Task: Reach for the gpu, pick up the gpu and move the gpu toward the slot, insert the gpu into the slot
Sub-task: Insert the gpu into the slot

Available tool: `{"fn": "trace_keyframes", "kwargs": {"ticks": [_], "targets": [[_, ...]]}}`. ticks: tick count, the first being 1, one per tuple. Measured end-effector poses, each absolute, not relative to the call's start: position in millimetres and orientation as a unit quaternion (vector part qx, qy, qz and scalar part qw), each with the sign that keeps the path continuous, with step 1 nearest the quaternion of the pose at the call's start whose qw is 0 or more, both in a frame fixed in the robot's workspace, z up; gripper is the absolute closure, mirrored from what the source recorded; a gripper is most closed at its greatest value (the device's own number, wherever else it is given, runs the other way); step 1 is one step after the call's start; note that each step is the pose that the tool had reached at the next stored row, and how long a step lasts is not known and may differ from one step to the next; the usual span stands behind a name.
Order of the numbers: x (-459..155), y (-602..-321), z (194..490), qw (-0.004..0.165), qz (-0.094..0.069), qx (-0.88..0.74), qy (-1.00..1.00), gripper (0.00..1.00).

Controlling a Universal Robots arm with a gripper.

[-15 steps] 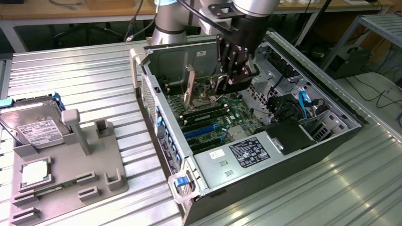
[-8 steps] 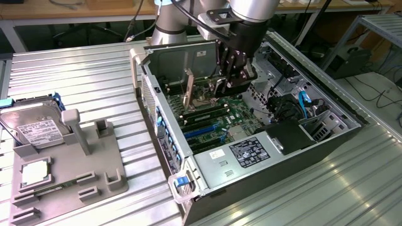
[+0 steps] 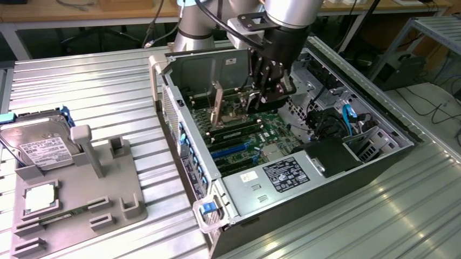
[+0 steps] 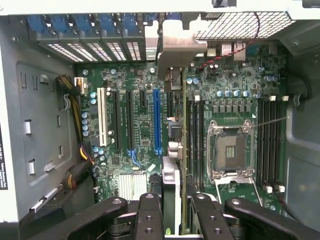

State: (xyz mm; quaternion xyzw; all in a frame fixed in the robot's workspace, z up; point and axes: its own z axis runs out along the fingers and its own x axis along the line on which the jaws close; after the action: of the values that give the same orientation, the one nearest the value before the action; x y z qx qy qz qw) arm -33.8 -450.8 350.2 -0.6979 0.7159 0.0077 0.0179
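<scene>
Your ribbed metal surface [image 3: 94, 81] carries an open PC case [image 3: 288, 178] — the fingers [image 4: 150, 212] are clamped on the gpu [image 4: 172, 150], a thin card held edge-on above the green motherboard [image 4: 145, 125], just beside the long blue slot [image 4: 157, 120]. The silver hard drive [image 3: 40, 145] sits in a grey holder [image 3: 86, 189] near the surface's edge.

One computer case [image 3: 288, 183]; one green motherboard [image 4: 145, 125]; one blue slot [image 4: 157, 121]; one white slot [image 4: 102, 116]; one processor socket [image 4: 229, 151]; one gpu [image 4: 181, 145]; one hard drive [image 3: 40, 144]; one grey fixture tray [image 3: 79, 199]; one gripper [image 4: 175, 212].
</scene>
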Motion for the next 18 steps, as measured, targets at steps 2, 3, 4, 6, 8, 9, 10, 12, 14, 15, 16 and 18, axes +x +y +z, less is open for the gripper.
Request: {"fn": "trace_keyframes", "kwargs": {"ticks": [2, 3, 4, 6, 8, 9, 10, 12, 14, 15, 16, 18], "targets": [[-37.5, -450.9, 349.2, 0.018, 0.008, -0.698, 0.716, 0.73], [-39.5, -450.9, 348.6, 0.018, 0.008, -0.698, 0.716, 0.73], [-41.4, -450.9, 347.8, 0.018, 0.008, -0.698, 0.716, 0.73], [-43.1, -450.9, 346.2, 0.018, 0.008, -0.698, 0.716, 0.73], [-43.4, -451.4, 345.0, 0.018, 0.008, -0.698, 0.716, 0.73], [-43.7, -451.7, 344.4, 0.018, 0.008, -0.698, 0.716, 0.73], [-43.9, -452.0, 343.9, 0.018, 0.008, -0.698, 0.716, 0.73], [-44.8, -452.5, 342.4, 0.018, 0.008, -0.698, 0.716, 0.73], [-47.5, -452.5, 340.6, 0.018, 0.008, -0.698, 0.716, 0.73], [-48.2, -452.5, 339.8, 0.018, 0.008, -0.697, 0.716, 0.73], [-48.4, -452.5, 339.5, 0.018, 0.008, -0.697, 0.717, 0.73], [-48.4, -452.5, 338.8, 0.018, 0.008, -0.695, 0.718, 0.73]]}}
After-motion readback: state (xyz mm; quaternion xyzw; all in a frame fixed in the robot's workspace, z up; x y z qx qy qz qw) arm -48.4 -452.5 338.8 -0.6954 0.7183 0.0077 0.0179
